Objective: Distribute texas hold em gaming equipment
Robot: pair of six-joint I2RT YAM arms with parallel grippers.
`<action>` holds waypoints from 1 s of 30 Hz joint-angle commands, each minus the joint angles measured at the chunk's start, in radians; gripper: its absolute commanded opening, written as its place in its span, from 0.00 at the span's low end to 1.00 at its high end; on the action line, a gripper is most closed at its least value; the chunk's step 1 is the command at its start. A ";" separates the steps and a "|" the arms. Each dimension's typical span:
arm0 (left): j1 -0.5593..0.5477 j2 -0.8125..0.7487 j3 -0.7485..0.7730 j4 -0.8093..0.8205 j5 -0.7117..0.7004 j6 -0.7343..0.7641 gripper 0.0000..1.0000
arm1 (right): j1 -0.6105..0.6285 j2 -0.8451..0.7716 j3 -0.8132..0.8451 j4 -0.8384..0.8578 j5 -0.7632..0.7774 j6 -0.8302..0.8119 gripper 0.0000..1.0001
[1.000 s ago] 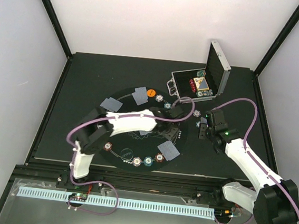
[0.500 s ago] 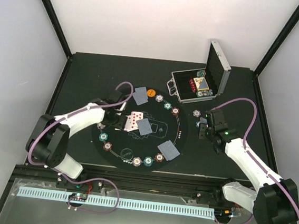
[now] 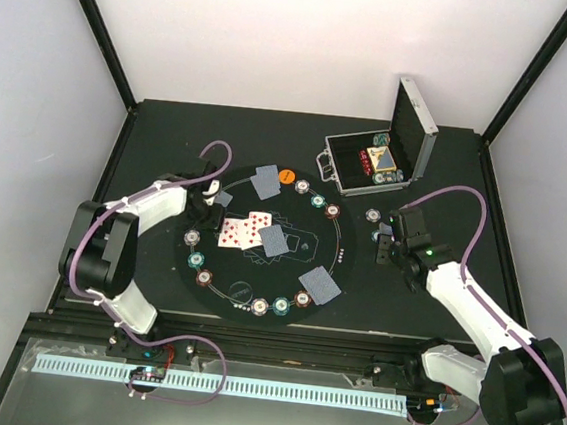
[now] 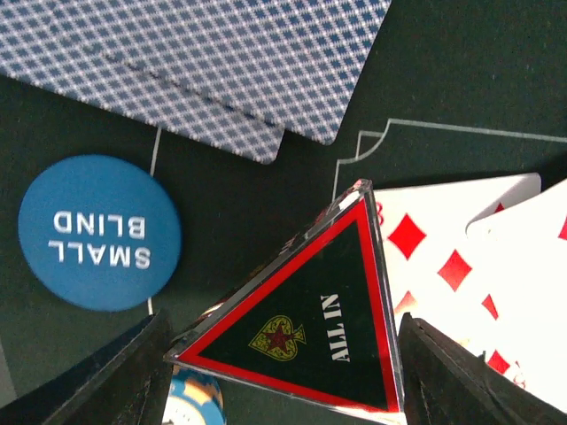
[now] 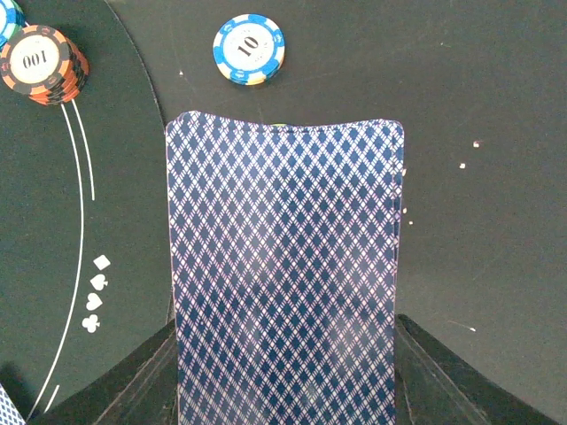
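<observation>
Left hand [image 4: 283, 359] clasps the triangle marker [image 4: 310, 310]; right hand [image 5: 285, 354] pinches a card [image 5: 283, 248]

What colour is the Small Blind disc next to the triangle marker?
The Small Blind disc is blue with white lettering; the left wrist view shows it best.

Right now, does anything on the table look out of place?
Two chips lie close together on the table, just outside the round black mat; the other dealt chips sit on the mat.
</observation>
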 commanded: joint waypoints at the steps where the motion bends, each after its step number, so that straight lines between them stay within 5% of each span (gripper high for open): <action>1: 0.015 0.043 0.064 0.020 0.003 0.020 0.51 | -0.005 0.011 0.021 0.012 -0.002 -0.005 0.56; 21: 0.046 0.097 0.074 0.032 -0.050 0.009 0.54 | -0.006 0.026 0.022 0.015 -0.005 -0.011 0.56; 30: 0.048 0.079 0.075 0.031 -0.039 0.015 0.82 | -0.005 0.042 0.025 0.014 -0.027 -0.022 0.56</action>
